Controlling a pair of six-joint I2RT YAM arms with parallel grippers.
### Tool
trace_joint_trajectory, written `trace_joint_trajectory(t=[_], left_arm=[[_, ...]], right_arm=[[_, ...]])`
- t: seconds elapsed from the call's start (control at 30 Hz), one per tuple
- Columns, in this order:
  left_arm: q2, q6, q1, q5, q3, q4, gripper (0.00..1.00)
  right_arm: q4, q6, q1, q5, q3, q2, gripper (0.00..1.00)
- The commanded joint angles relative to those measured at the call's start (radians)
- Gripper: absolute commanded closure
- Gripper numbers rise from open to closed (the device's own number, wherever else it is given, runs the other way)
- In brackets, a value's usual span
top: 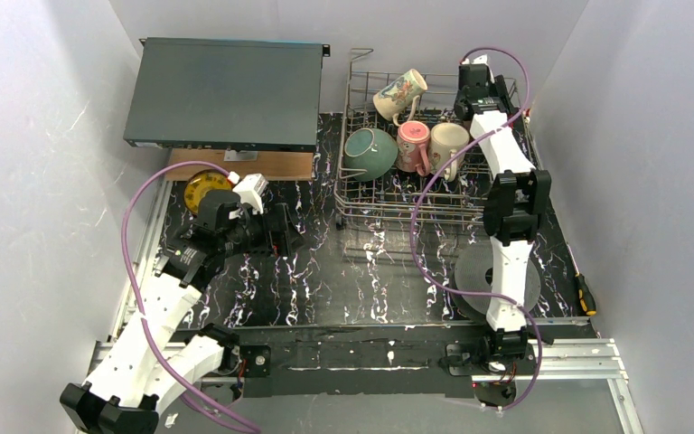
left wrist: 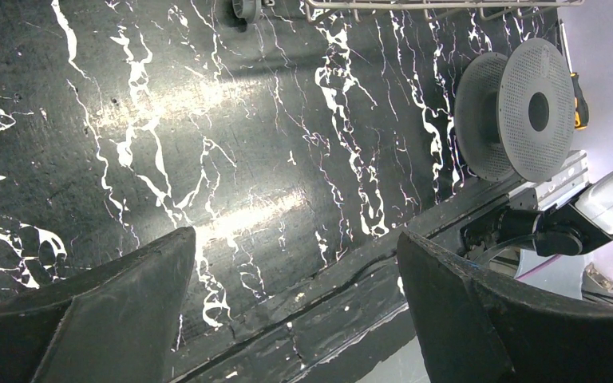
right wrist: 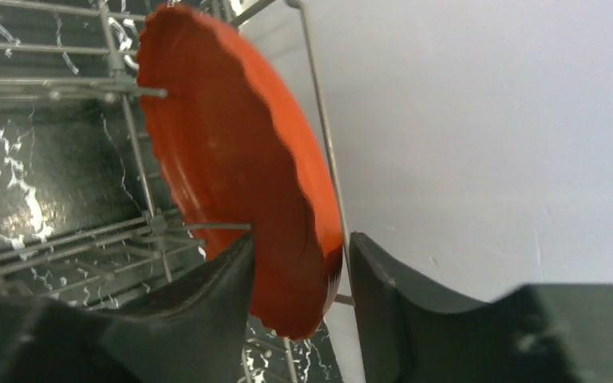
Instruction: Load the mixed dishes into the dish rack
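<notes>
The dish rack [top: 352,194] stands at the back right. In it are a teal bowl [top: 370,152], a floral mug [top: 400,93], a pink mug [top: 413,145] and a white mug [top: 449,143]. My right gripper [top: 479,90] reaches into the rack's far right corner. In the right wrist view its jaws [right wrist: 301,239] straddle the rim of the red-orange plate [right wrist: 231,159]. The plate stands upright among the tines against the rack's side wires, and a thin gap shows at one finger. The small yellow dish [top: 206,188] lies on the table at the left. My left gripper [top: 294,237] [left wrist: 295,239] is open and empty above the table.
A dark grey ribbed disc [top: 470,271] [left wrist: 527,112] lies by the right arm's base. A yellow-handled screwdriver [top: 584,291] lies at the right edge. A flat dark grey box [top: 226,90] sits at the back left on a wooden board [top: 271,165].
</notes>
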Motion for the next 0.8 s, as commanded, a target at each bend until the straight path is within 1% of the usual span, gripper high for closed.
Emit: trace_joint_trajectory(t=[0.0,0.07,0.13,0.2,0.33,0.47,0.57,0.6,0.63,0.67,0.73,0.77], left_arm=[[-0.016,0.003,0.001,0.0,-0.011,-0.002,0.02],[-0.016,-0.001,0.001,0.003,-0.015,0.0,0.02],[-0.016,-0.005,0.001,0.005,-0.017,0.001,0.02],[-0.015,-0.009,0.001,0.006,-0.017,0.005,0.02],[-0.007,-0.013,0.001,0.01,-0.013,0.006,0.02],[0.003,-0.025,0.001,0.018,-0.01,0.007,0.02],[0.019,-0.048,0.0,0.033,-0.012,0.019,0.02],[0.031,-0.067,0.001,0.045,-0.013,0.02,0.02],[0.031,-0.095,0.001,0.051,-0.019,0.017,0.02],[0.021,-0.121,0.0,0.053,-0.031,0.017,0.02],[-0.018,-0.179,0.001,0.056,-0.065,0.023,0.03],[-0.056,-0.24,0.0,0.055,-0.106,0.041,0.03]], right_arm=[[-0.171,0.169,-0.034,-0.184,0.051,-0.056,0.39],[-0.198,0.199,-0.047,-0.248,0.044,-0.067,0.33],[-0.22,0.227,-0.056,-0.277,0.046,-0.074,0.29],[-0.232,0.243,-0.06,-0.314,0.041,-0.083,0.23],[-0.243,0.255,-0.064,-0.32,0.054,-0.092,0.13],[-0.322,0.31,-0.064,-0.358,0.121,-0.131,0.02],[-0.384,0.379,-0.063,-0.427,0.121,-0.232,0.02],[-0.405,0.44,-0.062,-0.462,0.091,-0.291,0.02],[-0.422,0.501,-0.06,-0.519,0.023,-0.365,0.02],[-0.416,0.527,-0.055,-0.553,-0.029,-0.425,0.02],[-0.373,0.585,-0.032,-0.607,-0.176,-0.55,0.02],[-0.332,0.658,-0.011,-0.679,-0.259,-0.656,0.02]])
